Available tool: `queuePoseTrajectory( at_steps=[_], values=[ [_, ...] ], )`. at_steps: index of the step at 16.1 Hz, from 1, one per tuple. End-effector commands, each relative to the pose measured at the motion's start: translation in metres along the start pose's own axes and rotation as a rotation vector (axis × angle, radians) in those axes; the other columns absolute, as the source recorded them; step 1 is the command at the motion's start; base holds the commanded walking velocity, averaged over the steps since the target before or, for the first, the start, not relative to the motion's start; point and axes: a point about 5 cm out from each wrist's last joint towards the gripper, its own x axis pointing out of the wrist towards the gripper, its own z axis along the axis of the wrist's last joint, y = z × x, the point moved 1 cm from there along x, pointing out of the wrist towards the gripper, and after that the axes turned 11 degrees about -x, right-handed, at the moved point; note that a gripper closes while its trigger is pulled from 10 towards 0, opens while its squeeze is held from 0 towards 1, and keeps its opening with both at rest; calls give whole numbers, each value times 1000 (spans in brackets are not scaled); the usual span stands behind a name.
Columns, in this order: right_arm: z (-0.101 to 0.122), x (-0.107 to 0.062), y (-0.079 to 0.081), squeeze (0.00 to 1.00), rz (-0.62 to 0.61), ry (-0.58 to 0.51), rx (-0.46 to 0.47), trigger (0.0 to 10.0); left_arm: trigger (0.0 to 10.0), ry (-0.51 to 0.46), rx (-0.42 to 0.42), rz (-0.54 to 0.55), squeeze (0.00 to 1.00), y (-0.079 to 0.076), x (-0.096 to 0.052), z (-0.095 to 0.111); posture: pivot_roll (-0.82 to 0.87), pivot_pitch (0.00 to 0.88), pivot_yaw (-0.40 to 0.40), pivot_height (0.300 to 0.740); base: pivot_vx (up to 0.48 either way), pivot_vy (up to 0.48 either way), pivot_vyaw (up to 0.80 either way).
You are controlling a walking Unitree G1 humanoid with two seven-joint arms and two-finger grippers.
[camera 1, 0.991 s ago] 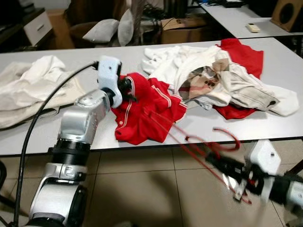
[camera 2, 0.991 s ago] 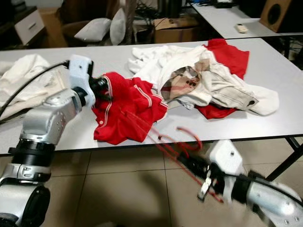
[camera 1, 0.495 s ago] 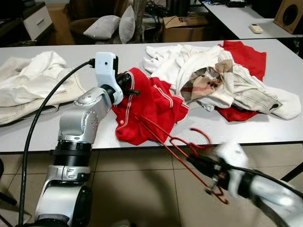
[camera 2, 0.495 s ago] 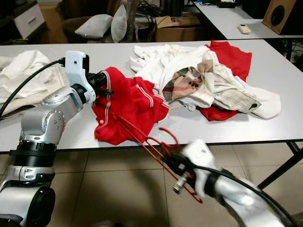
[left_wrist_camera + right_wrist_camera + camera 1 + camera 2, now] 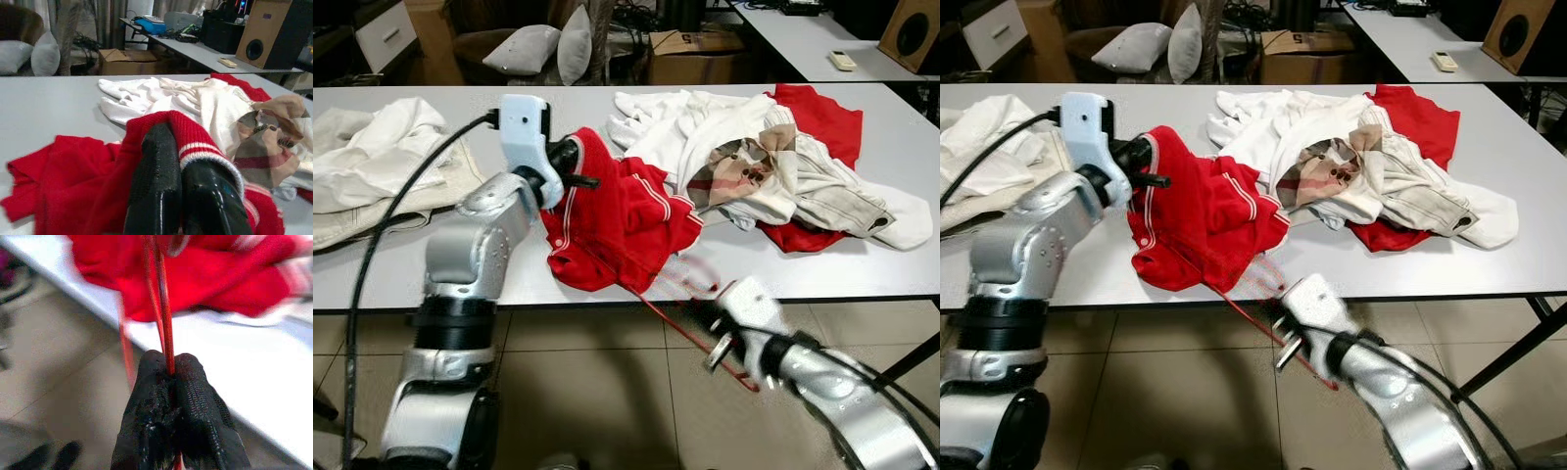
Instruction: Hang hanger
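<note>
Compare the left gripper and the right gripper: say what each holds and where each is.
The left gripper is shut on the collar of the red shirt, up over the table. The right gripper is shut on the thin red hanger, lower down, off the table's front edge above the floor. The left looks sharp in the eye views; the right is blurred. Both have their jaws closed.

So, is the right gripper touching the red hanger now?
Touching. In the right wrist view the right gripper has its two black fingers closed on the thin red hanger wire.
</note>
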Motion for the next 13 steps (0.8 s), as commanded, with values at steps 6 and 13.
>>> queuePoseTrajectory(
  at_steps=[6,13],
  values=[
    [-10,-40,-107,0,-400,29,-141,10000,0,241,197,55,0,39,-36,-33,-8,0,36,740,0,0,0],
    [25,-56,-66,0,-49,-285,24,10000,0,358,77,-192,0,5,-35,-54,-1,0,44,740,0,0,0]
  ],
)
